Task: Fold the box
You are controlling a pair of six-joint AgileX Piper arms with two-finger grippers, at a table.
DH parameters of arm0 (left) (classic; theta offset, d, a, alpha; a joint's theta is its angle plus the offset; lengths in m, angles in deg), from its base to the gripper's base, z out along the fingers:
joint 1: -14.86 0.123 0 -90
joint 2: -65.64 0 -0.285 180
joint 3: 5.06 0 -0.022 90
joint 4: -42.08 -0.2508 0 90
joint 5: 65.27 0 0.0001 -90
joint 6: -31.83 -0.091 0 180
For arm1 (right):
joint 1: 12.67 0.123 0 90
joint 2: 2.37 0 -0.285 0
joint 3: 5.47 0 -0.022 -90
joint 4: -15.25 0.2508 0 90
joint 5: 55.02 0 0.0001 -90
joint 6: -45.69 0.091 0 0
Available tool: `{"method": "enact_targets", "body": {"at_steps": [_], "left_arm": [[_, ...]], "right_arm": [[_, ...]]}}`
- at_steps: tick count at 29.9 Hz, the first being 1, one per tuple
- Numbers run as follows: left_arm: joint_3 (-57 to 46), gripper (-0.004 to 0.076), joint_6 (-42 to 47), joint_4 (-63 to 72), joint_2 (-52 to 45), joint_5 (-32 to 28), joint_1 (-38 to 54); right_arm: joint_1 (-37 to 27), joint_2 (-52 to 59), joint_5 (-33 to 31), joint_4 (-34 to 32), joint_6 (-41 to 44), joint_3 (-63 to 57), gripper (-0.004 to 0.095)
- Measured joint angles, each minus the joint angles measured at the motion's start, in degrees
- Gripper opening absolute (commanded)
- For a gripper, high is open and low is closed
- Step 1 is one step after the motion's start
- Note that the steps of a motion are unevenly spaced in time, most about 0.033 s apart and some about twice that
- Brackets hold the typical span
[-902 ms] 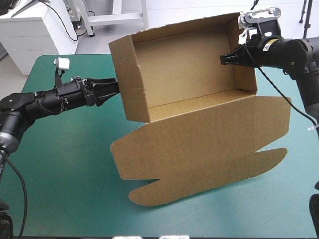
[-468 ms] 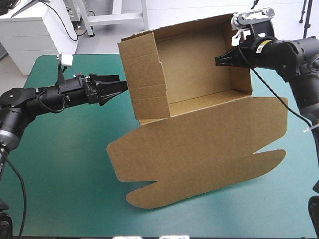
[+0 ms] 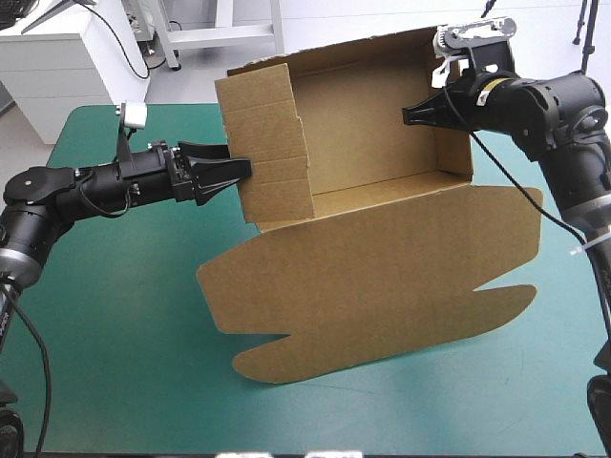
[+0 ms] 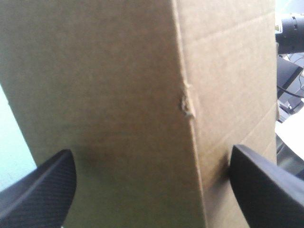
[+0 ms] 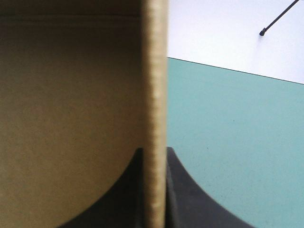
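The brown cardboard box [image 3: 382, 258], an open tray with raised walls and a flat lid sheet below it, is held tilted over the teal-green bench [image 3: 115, 324]. The left claw [image 3: 239, 174] has its black fingers apart at the box's left end wall. The right claw [image 3: 412, 114] is clamped on the box's right end wall.

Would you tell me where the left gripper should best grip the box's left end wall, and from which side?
Probably its free top edge, from above: the left end wall stands upright, offering the open left gripper only its folded corner edge, while the right gripper pinches the opposite wall of the box.
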Motion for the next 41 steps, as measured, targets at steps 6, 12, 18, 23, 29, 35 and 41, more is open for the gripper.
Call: {"method": "enact_targets", "body": {"at_steps": [6,12,18,23,29,35,41], "left_arm": [[1.58,0.0627,2.40,-1.14,0.00,0.00,0.00],[8.79,0.0627,10.66,-10.25,0.00,-2.06,-2.31],[16.07,0.0627,22.90,-25.44,0.00,-9.29,-8.41],[20.78,0.0625,33.80,-37.54,0.25,-12.93,-12.46],[26.39,0.0601,46.30,-52.33,2.88,-13.33,-17.75],[32.52,0.0598,57.17,-66.38,6.42,-11.51,-22.03],[36.76,0.0586,65.61,-78.50,10.31,-7.26,-24.99]], "right_arm": [[0.02,0.00,0.48,-0.05,1.58,0.00,-0.0015],[0.02,0.00,0.59,-0.05,2.69,0.00,-0.0014],[0.02,0.00,0.59,-0.22,3.49,0.00,-0.0013],[0.02,0.00,0.59,-0.22,4.47,0.00,-0.0012],[1.60,-1.17,0.53,-2.24,6.21,0.00,-0.0012],[3.03,-3.02,0.59,-2.58,9.16,-0.05,-0.0012],[3.07,-4.70,0.52,-1.19,10.62,-0.12,-0.0012]]}}
